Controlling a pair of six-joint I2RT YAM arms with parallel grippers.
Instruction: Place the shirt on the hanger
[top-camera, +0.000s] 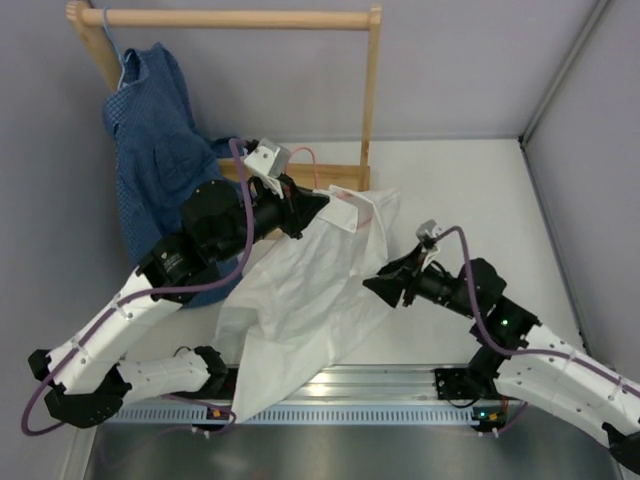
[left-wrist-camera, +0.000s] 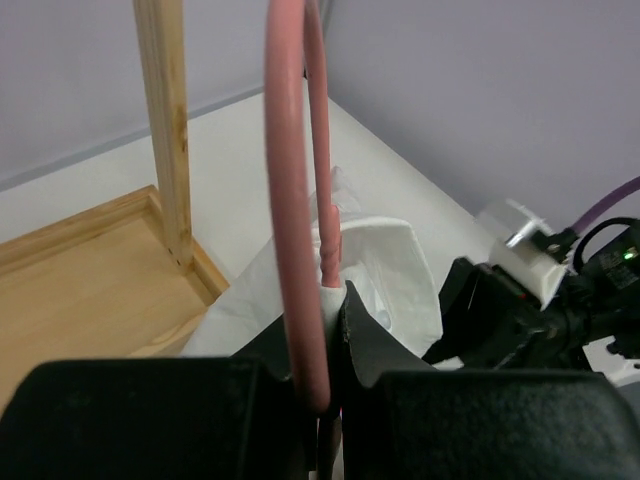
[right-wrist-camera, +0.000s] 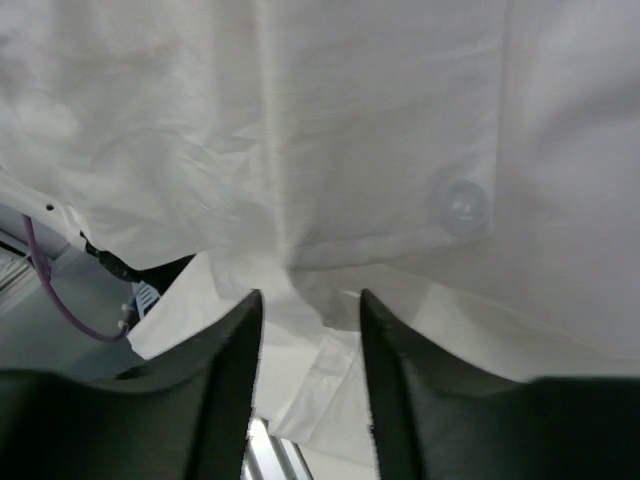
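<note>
My left gripper is shut on the neck of the pink wire hanger, just below its hook. In the left wrist view the hook loop rises straight up from the closed jaws, with a bit of white cloth pinched beside the wire. The white shirt hangs from the hanger and drapes down to the near table edge. My right gripper is open at the shirt's right edge. In the right wrist view its fingers stand apart around a fold of the shirt, near a button.
A wooden clothes rack stands at the back, with its base board on the table. A blue checked shirt hangs at its left end on a pale blue hanger. A wall closes the right side. A metal rail runs along the near edge.
</note>
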